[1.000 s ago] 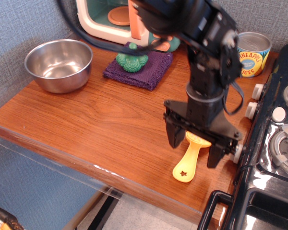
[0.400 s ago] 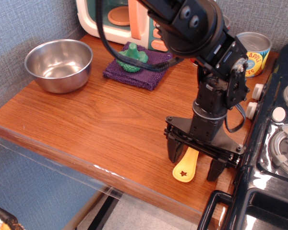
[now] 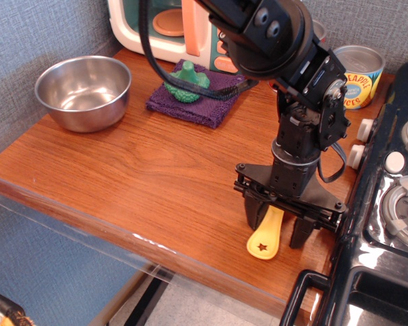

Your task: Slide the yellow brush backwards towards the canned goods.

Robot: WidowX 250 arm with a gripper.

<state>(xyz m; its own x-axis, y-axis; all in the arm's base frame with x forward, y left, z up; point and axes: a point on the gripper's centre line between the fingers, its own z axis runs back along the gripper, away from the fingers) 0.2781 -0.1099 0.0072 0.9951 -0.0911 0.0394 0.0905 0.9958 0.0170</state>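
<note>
The yellow brush [image 3: 266,238] lies near the table's front right edge. Only its handle with the star-shaped hole shows, pointing toward the front; its head is hidden under my gripper. My gripper [image 3: 278,223] points straight down at table level, its two black fingers [image 3: 256,212] closed in on either side of the brush at the head end. Of the canned goods, the yellow-and-blue pineapple can [image 3: 358,78] stands at the back right. The red can is almost wholly hidden behind my arm.
A black toy stove [image 3: 387,224] with white knobs borders the table on the right, close to my gripper. A steel bowl [image 3: 81,92] sits at the back left. A purple cloth [image 3: 200,102] carries a green toy [image 3: 187,80] in front of a toy microwave [image 3: 156,27].
My gripper has come down over the brush head to table level. Its fingers have narrowed around the brush, which has shifted slightly.
</note>
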